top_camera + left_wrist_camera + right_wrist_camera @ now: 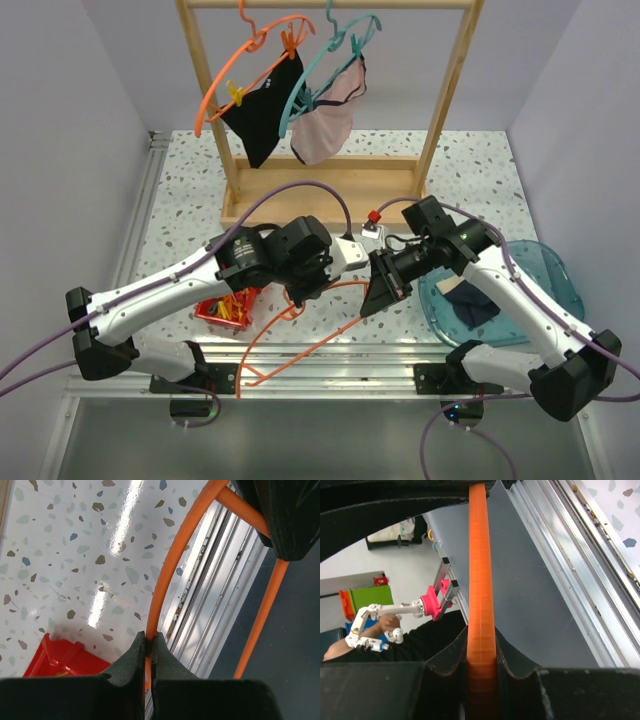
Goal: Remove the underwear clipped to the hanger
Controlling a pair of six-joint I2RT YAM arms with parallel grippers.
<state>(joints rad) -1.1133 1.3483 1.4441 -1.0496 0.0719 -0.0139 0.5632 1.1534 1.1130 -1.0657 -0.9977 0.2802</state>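
A bare orange hanger (345, 286) is up in the air near the table's front edge, held by both grippers. My left gripper (298, 297) is shut on its thin rim (165, 575), the fingertips pinching it in the left wrist view (148, 639). My right gripper (383, 290) is shut on its bar (481, 555), which runs straight up between the jaws in the right wrist view (481, 640). The black underwear (262, 115) hangs clipped to an orange hanger on the rack. The pink underwear (325, 130) hangs clipped to a teal hanger beside it. The navy underwear (470, 303) lies in the blue tray (540, 270).
The wooden rack (330, 190) stands at the back middle of the speckled table. A small red tray (225, 308) with clips sits under my left arm and shows in the left wrist view (60, 657). The metal rail (340, 365) runs along the near edge.
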